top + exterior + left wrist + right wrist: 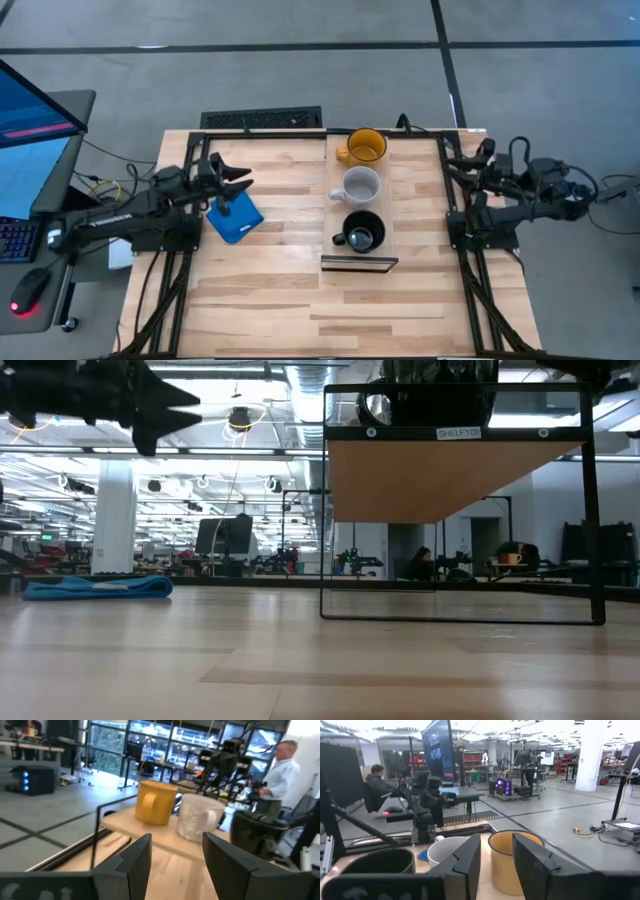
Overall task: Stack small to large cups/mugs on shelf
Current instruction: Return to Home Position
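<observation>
I count three mugs upright on the pale wood shelf (336, 212), one row, close together, handles all to my left. Yellow-orange mug (365, 146) at the far end, light grey mug (361, 186) mid-shelf, glossy black mug (362, 232) nearest the front edge.

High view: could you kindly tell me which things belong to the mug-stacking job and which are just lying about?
Job: yellow mug, white mug and black mug, all on the shelf; left gripper and right gripper, both open, clear of the shelf.
Lying about: flat blue pad on the table, near the left gripper.
</observation>
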